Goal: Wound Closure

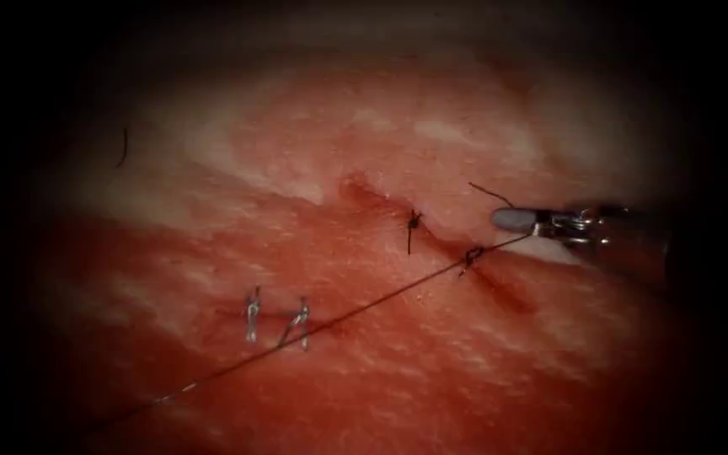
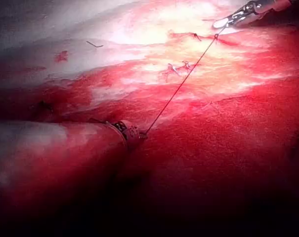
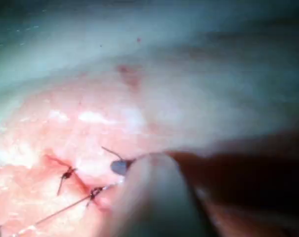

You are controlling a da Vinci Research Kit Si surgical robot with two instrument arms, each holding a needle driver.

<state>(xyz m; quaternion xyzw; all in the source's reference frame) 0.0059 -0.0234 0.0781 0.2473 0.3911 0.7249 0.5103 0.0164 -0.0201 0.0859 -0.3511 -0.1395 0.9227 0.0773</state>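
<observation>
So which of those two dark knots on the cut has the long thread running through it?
The knot nearer the right tool; the long thread runs through it, unlike the other knot further left.

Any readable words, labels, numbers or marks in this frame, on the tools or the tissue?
None. No writing on the right pincer, the left pincer, the tissue or the thread stretched between the pincers, which both hold it. The knots carry no marks.

Reaching in from the right, right tool [image 1: 517, 221] gripping thread [image 1: 330, 322], jaws closed; left tool [image 2: 139, 134] gripping thread's far end.
</observation>
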